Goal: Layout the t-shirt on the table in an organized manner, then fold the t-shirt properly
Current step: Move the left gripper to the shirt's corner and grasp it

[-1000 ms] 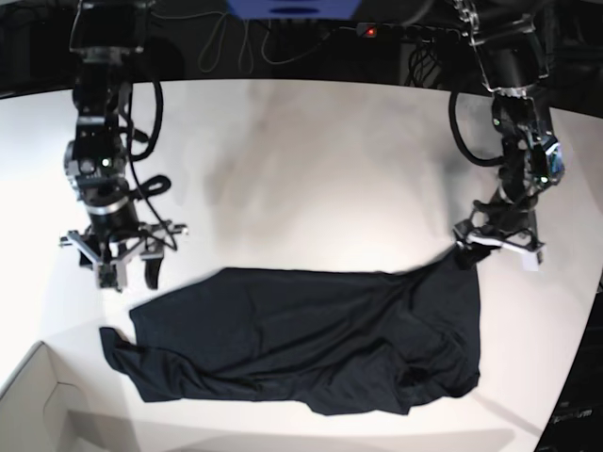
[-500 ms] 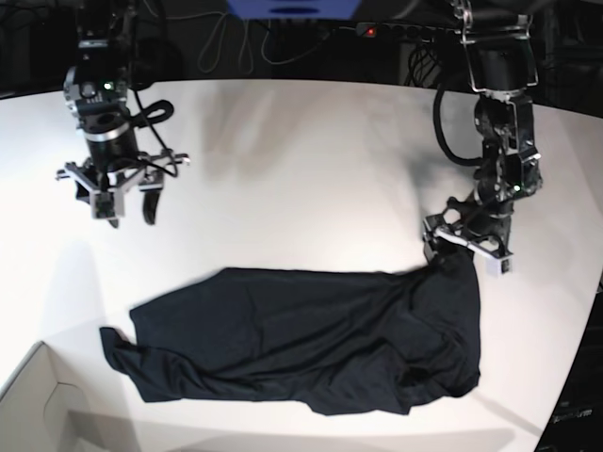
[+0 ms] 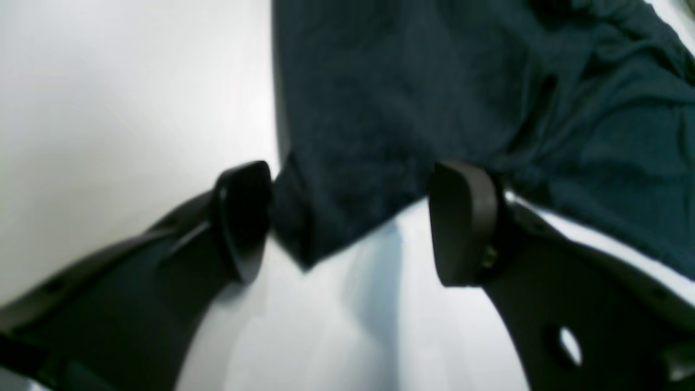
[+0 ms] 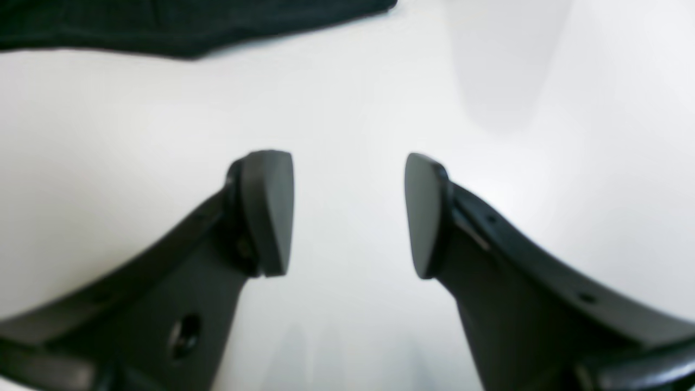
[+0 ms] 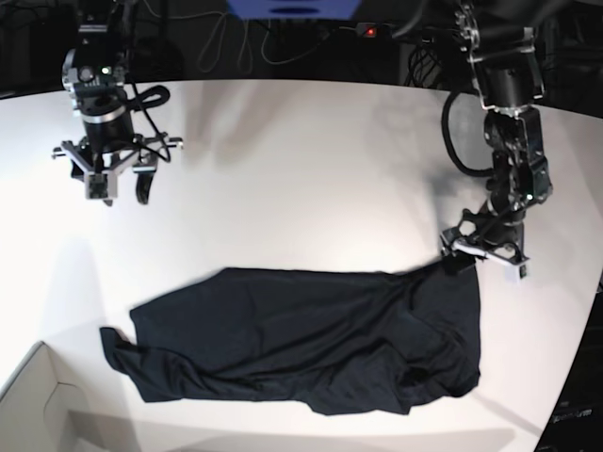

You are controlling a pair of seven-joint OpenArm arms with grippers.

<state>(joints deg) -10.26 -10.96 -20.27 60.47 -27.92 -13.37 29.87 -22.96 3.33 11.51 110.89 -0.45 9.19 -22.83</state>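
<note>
The right gripper (image 5: 115, 188) has moved away from the shirt (image 5: 301, 339). A second ago it was closer to the shirt's near corner; now it is up by the far part of the table (image 5: 301, 160), well apart from the cloth, with its jaws open over bare white surface. The left gripper (image 5: 485, 252) went a little toward the middle and then came back outward. It is again at the shirt's far corner, and its open jaws have that corner between them.
</note>
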